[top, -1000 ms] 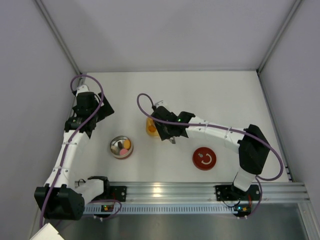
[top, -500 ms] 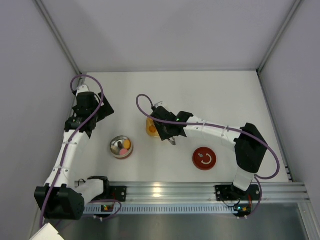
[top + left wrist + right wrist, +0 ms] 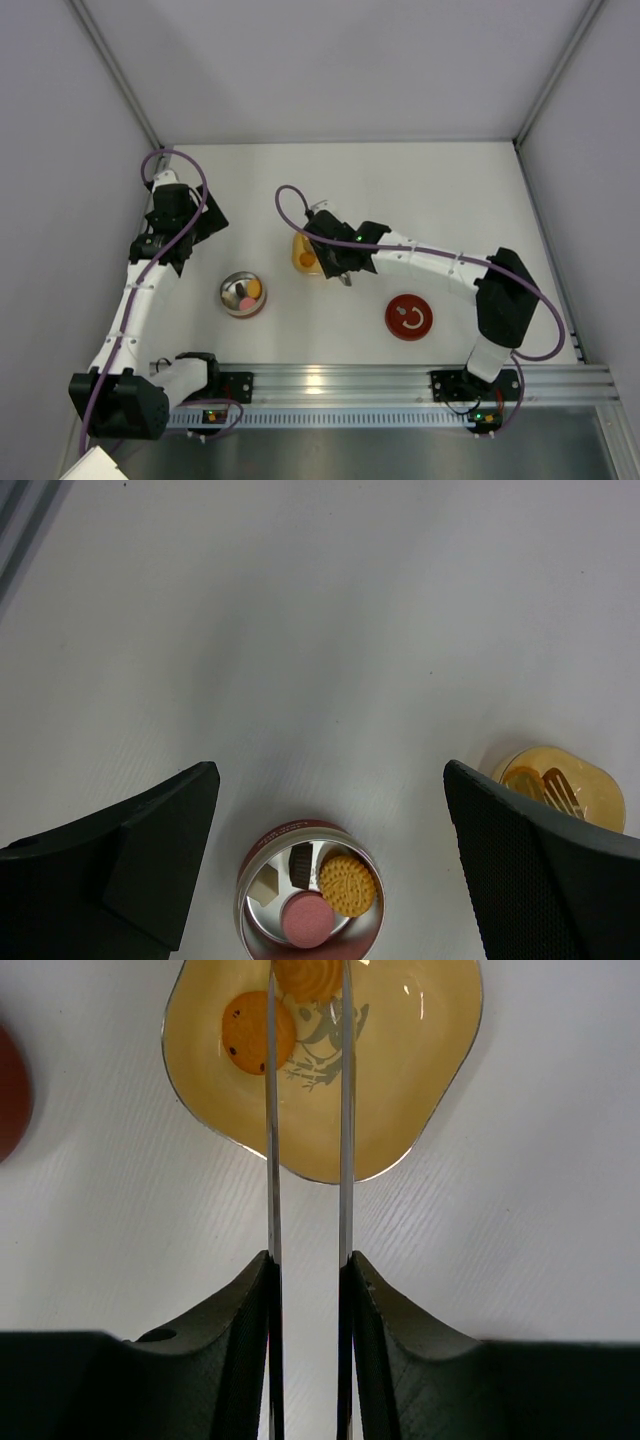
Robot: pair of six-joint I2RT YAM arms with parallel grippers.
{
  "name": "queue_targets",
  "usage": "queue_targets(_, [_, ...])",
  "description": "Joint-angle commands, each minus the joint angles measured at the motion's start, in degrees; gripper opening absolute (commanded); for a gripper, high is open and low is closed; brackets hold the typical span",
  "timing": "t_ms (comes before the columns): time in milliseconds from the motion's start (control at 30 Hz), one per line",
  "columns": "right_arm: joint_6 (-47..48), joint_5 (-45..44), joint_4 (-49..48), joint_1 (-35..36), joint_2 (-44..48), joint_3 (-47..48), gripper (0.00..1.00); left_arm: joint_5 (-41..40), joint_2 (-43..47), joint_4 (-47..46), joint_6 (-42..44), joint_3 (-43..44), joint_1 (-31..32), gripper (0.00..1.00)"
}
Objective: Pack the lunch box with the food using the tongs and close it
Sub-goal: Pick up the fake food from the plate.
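The round silver lunch box (image 3: 230,303) with a red band (image 3: 290,832) stands open at the left. It holds food: an orange biscuit (image 3: 347,884), a pink disc (image 3: 305,920), a dark brown piece (image 3: 301,861) and a pale piece. My right gripper (image 3: 308,1260) is shut on the two thin arms of the tongs (image 3: 271,1160). The tong tips reach into the yellow dish (image 3: 380,1080) and pinch an orange ridged piece (image 3: 308,975) at the frame's top edge. Another round orange piece (image 3: 258,1032) lies beside it. My left gripper (image 3: 328,772) hangs open above and behind the lunch box, holding nothing.
A flat red disc (image 3: 409,318) with a white mark lies on the table right of the yellow dish (image 3: 299,245). White walls close the table at left, back and right. The aluminium rail with the arm bases runs along the near edge.
My right gripper has squeezed the tongs narrower, bringing their tips together on the orange ridged piece in the dish. The right arm shifted only slightly. The left arm has not moved.
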State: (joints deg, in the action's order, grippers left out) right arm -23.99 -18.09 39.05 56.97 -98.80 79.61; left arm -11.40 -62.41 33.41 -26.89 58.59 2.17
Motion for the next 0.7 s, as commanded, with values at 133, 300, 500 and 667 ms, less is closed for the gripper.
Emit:
queue_targets(133, [0.44,-3.53,-0.03,-1.42,8.27,1.68,0.3,-0.2,0.19,-2.73,0.62,-0.05,-0.5,0.99])
queue_targets(300, [0.35,-3.1,0.85,-1.34,10.82,1.77,0.3,-0.2,0.1,-2.65,0.53,-0.05,-0.5,0.99])
queue_targets(500, [0.61,0.33,0.94,1.47,13.02,2.91,0.29,-0.2,0.1,-2.73,0.53,-0.05,-0.5,0.99])
queue_targets(667, [0.61,2.7,0.33,7.44,11.36,5.99,0.3,-0.2,-0.08,-2.65,0.53,-0.05,-0.5,0.99])
